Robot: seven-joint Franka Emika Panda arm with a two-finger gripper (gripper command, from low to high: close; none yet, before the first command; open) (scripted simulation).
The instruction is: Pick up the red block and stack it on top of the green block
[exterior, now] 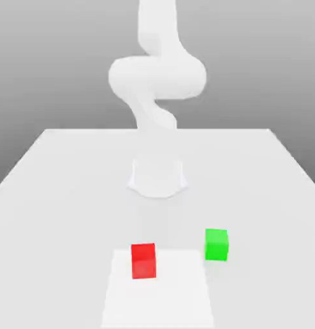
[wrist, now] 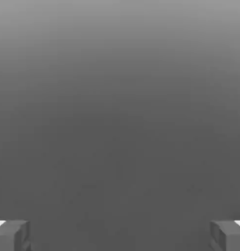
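Both blocks point(exterior: 143, 260) point(exterior: 216, 245) upright, apart.

Exterior view. Arm base point(exterior: 157, 177) stands on the desk point(exterior: 57, 167), about mid-desk; the arm point(exterior: 157, 77) rises from it and runs out past the top of the frame.

Two blocks sit on the desk in front of the base, toward the near edge, apart from each other. Left block point(exterior: 143, 260) is slightly to the exterior view's left of the base line and nearer the camera. Right block point(exterior: 216, 244) is on the exterior view's right and a little further back.
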